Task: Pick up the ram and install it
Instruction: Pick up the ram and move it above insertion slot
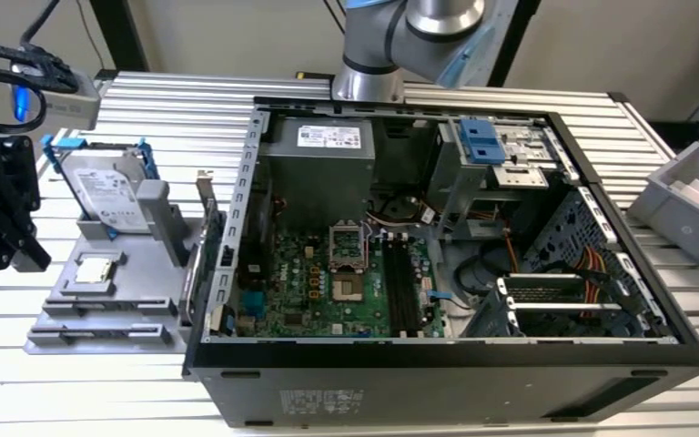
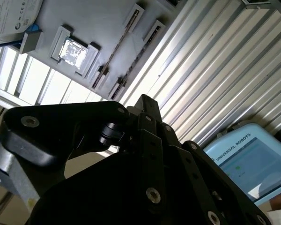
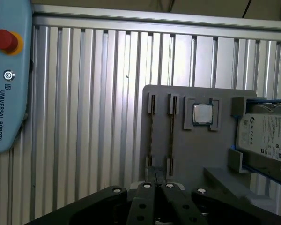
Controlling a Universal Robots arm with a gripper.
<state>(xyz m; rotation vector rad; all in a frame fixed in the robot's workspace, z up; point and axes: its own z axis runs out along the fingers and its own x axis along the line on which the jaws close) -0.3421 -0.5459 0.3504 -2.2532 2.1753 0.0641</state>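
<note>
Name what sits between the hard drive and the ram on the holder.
The CPU chip, between the ram and the hard drive, in the first wrist view.

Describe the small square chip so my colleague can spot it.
On the exterior view's left of the open computer case sits a grey tray. The chip lies flat in its square recess, small, square and shiny silver, unlike the bigger blue-bracketed hard drive beside it.
</note>
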